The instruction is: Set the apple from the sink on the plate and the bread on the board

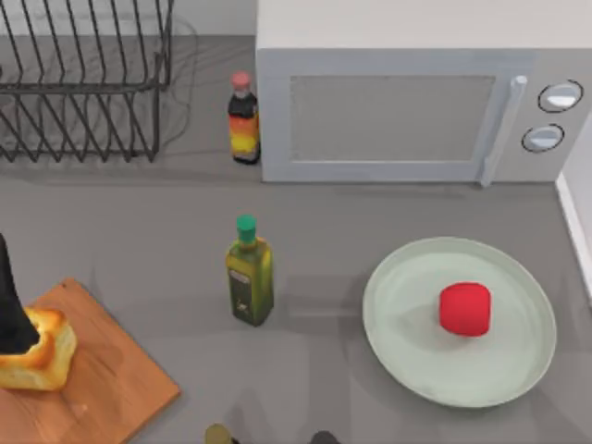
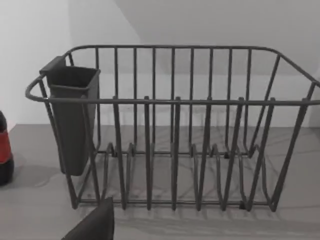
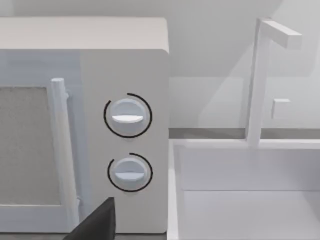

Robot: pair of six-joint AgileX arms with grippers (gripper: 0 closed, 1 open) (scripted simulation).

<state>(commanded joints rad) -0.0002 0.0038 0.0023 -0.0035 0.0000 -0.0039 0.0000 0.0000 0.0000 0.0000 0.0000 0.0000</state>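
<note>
Bread sits at the top view's lower left on the board, near the board's left end, crust side toward the centre of the table. Left gripper shows as a dark shape at the left edge of the top view, right over the bread and overlapping its top; can't tell whether its fingers are apart, together or gripping the loaf. Apple rests inside the plate, a bit right of the plate's centre, plate on the right half of the table in front of the microwave. Olive-green bottle with a green cap stands upright between board and plate, well apart from both. Dark sauce bottle with a red cap stands just beside the microwave's left front corner. Wire dish rack is at the top left of the table; left wrist view looks straight at the rack, with a dark utensil cup hooked on one end of it. Right wrist view faces the microwave's two dials and door handle, with the white sink and its faucet beside the microwave. Right gripper's state: cannot tell.
</note>
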